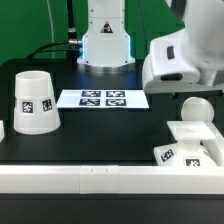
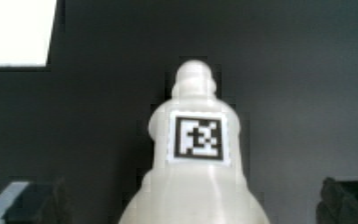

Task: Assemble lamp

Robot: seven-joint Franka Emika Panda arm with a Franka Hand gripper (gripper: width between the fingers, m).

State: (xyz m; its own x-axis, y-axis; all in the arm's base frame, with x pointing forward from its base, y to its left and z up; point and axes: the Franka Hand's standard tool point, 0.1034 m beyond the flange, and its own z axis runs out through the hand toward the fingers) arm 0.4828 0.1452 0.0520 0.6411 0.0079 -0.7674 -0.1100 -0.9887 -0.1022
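Note:
The white bulb (image 2: 194,150) with one square tag fills the wrist view, its narrow end pointing away over the dark table. My gripper (image 2: 190,205) is open; its dark fingers (image 2: 25,200) stand well apart on either side of the bulb's wide part, with gaps to it. In the exterior view the bulb's round head (image 1: 196,110) shows just below my white hand (image 1: 185,58) and right behind the low square base (image 1: 190,150); I cannot tell whether it rests on the base. The tapered shade (image 1: 35,103) stands at the exterior view's left.
The marker board (image 1: 100,98) lies at the middle back. A long white rail (image 1: 100,178) runs along the front edge. The arm's pedestal (image 1: 105,40) stands behind the board. A white patch (image 2: 16,30) shows in a corner of the wrist view.

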